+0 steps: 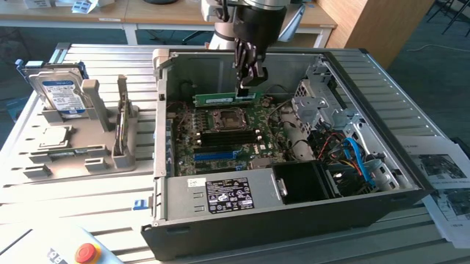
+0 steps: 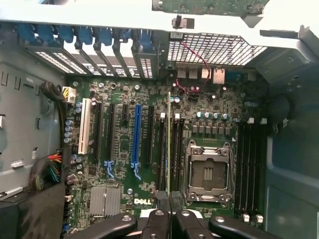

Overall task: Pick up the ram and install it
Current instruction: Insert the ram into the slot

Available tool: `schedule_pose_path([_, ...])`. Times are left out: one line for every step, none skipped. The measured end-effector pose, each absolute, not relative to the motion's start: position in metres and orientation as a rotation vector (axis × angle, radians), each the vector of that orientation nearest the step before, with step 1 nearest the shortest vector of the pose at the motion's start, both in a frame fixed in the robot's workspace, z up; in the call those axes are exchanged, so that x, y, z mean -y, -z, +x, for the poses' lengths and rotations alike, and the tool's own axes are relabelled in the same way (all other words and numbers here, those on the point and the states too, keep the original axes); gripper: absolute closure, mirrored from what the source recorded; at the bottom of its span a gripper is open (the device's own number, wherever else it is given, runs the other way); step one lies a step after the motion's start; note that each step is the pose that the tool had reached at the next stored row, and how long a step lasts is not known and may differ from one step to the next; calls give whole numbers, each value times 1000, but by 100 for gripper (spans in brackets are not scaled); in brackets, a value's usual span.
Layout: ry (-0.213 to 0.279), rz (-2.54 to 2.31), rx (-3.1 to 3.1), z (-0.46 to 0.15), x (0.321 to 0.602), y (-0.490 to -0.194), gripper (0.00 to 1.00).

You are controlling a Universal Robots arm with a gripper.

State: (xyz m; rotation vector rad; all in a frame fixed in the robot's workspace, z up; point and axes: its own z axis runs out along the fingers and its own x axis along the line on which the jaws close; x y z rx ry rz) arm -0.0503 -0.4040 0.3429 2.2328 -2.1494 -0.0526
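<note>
The ram point(image 1: 220, 99) is a long green stick that hangs level over the motherboard point(image 1: 253, 129) inside the open computer case point(image 1: 294, 220). My gripper point(image 1: 250, 83) comes down from above and is shut on the ram's end toward the exterior view's right. In the wrist view the ram point(image 2: 168, 144) shows edge-on as a thin line running out from between my fingers point(image 2: 155, 221). It lines up over the black memory slots point(image 2: 172, 149) beside the CPU socket point(image 2: 207, 172), still above them. The same slots point(image 1: 220, 138) lie just in front of the socket point(image 1: 224, 118) in the exterior view.
A grey fixture point(image 1: 81, 159) at the exterior view's left holds a hard drive point(image 1: 63, 93). The power supply point(image 1: 220, 195) fills the case's near side, with a drive cage point(image 1: 320, 104) and cables point(image 1: 353, 154) at the right. A red stop button point(image 1: 87, 253) and papers point(image 1: 441, 176) lie outside.
</note>
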Motion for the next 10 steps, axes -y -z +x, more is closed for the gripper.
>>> schedule_pose_path([53,2233,2149,-50,404,-342,89])
schedule_pose_path([52,2233,2149,-50,404,-341,89])
schedule_pose_path([53,2233,2149,-50,404,-340,89])
schedule_pose_path([53,2233,2149,-50,404,-338,89])
schedule_pose_path([53,2233,2149,-50,404,-337,89])
schedule_pose_path([52,2233,2149,-50,404,-336,89])
schedule_pose_path([53,2233,2149,-50,404,-335,89])
schedule_pose_path([53,2233,2149,-50,404,-334,89])
schedule_pose_path([53,2233,2149,-50,404,-333,89])
schedule_pose_path([53,2233,2149,-50,404,-332,89])
